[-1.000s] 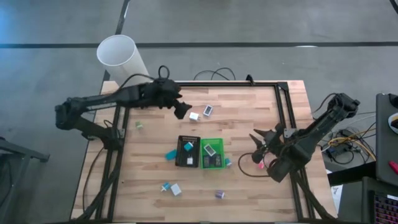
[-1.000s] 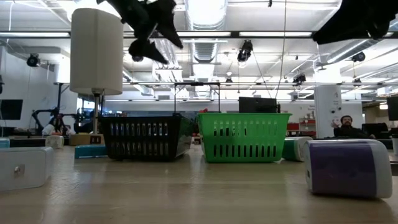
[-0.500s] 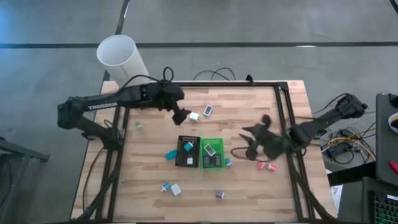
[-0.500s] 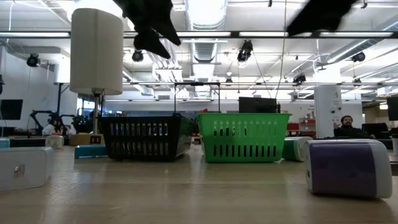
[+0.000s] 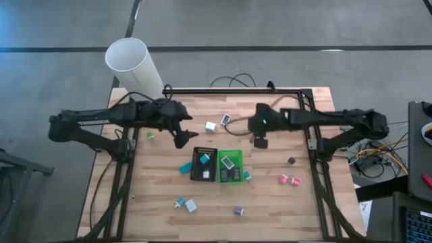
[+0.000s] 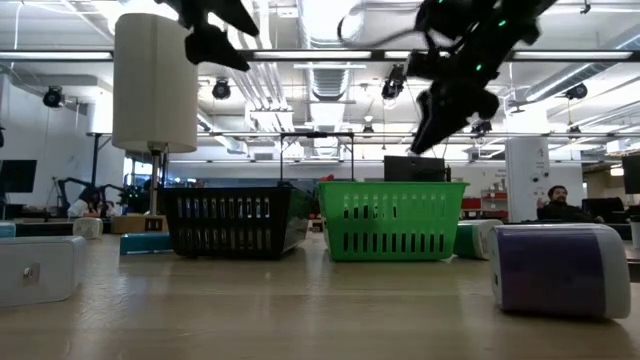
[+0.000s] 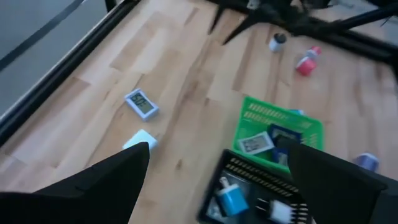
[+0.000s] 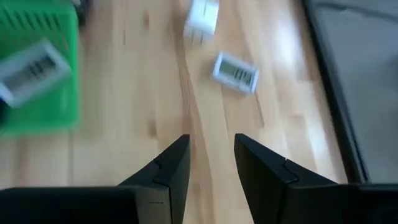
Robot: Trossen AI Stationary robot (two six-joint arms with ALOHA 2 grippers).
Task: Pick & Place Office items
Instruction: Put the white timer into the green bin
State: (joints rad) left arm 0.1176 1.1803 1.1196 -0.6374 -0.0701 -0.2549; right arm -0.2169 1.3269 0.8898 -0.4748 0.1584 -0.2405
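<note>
The left hand (image 5: 181,138) hangs above the surface (image 5: 270,202), its fingers (image 7: 112,180) spread wide and holding nothing, just beyond the far left corner of the black tray (image 5: 204,165). The right hand (image 5: 260,140) hangs over the surface on the far right side of the green tray (image 5: 230,166), its fingers (image 8: 168,171) set a narrow gap apart with nothing between them. The two trays stand side by side, touching, near the middle of the surface, each with small items inside. A white block (image 5: 211,126) and a grey-faced item (image 5: 225,120) lie on the bare wood between the two hands, toward the far edge; in the right wrist view both lie ahead of the fingertips, the white block (image 8: 202,20) farther off than the grey-faced item (image 8: 235,71), neither touched. A teal piece (image 5: 185,167) lies just beside the black tray's left side, below the left hand and apart from it. A small green piece (image 5: 151,136) sits near the left edge. Two pink pieces (image 5: 289,179) and a dark piece (image 5: 291,160) lie to the right, well apart from the right hand. Toward the near edge lie a teal piece (image 5: 179,202) beside a pale block (image 5: 192,205), and a purple block (image 5: 238,210). A white cylinder (image 5: 131,64) stands at the far left corner.
</note>
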